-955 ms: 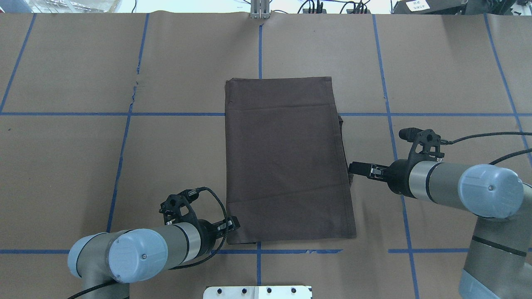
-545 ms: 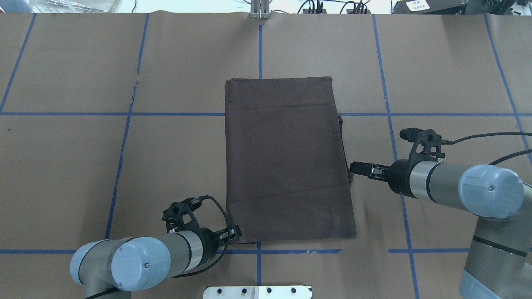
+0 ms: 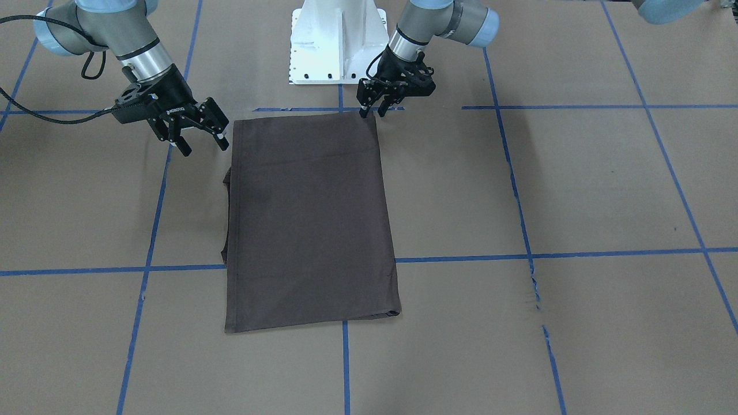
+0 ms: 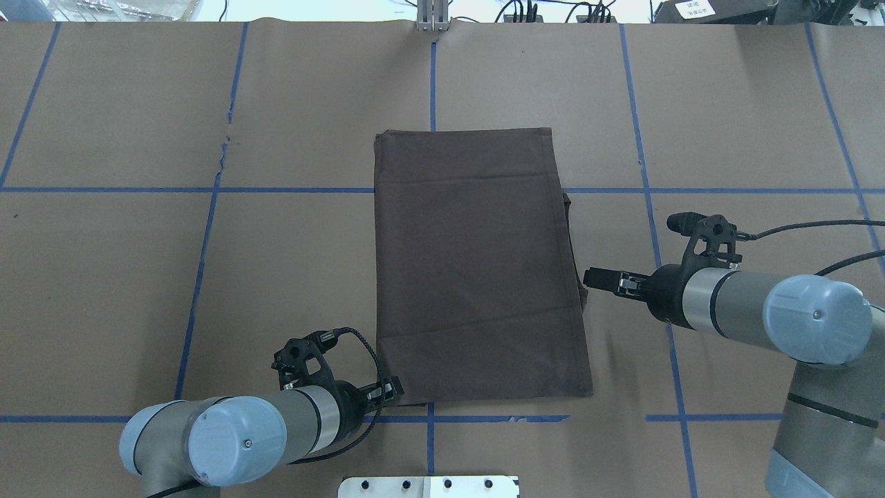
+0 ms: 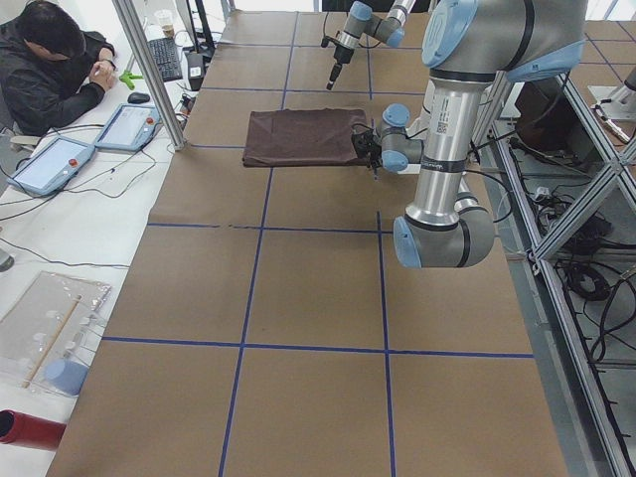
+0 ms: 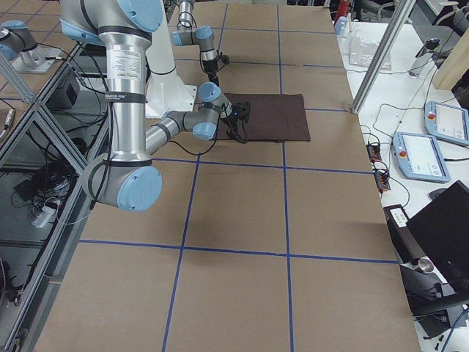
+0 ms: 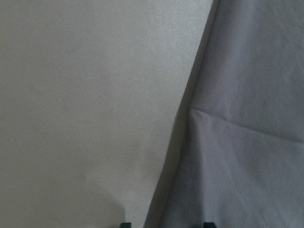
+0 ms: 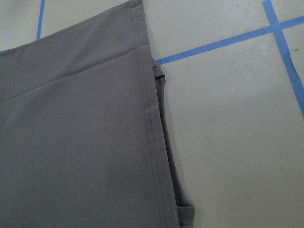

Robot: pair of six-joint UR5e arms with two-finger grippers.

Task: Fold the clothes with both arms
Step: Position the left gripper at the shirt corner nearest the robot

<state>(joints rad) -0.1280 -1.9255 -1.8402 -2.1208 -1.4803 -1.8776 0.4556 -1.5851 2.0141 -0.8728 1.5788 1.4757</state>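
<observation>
On the table (image 4: 138,290), midway between its two ends and closer to the robot-side edge than to the far one, a dark grey-brown T-shirt (image 4: 477,270), folded into a long rectangle and laid flat, long sides running from the robot-side edge toward the far edge. Faint crease lines across the top layer. Along the side facing the table's right end, a hemmed edge with a narrow strip of lower layer (image 8: 167,123) peeking out past it. Under the cloth, brown paper gridded with blue tape (image 4: 200,263), one cross-line passing beneath the far part of the rectangle. Left end effector (image 3: 372,112) low at the shirt corner nearest the robot and the table's left end, fingers apart and gripping nothing. In the left wrist view, two dark fingertips (image 7: 124,224) at the bottom border, the cloth's edge running up between them, bare paper on one side and fabric on the other. Contact with the cloth: cannot tell. Right end effector (image 3: 203,148) just beside the shirt's long side toward the table's right end, level with the robot-side half, fingers spread wide and empty, pointing at the cloth without clasping it. White base pedestal (image 3: 337,40) at the robot-side edge, in line with the shirt. Beyond the far edge, in the left-end view, a person (image 5: 50,75) seated at a white side desk.
</observation>
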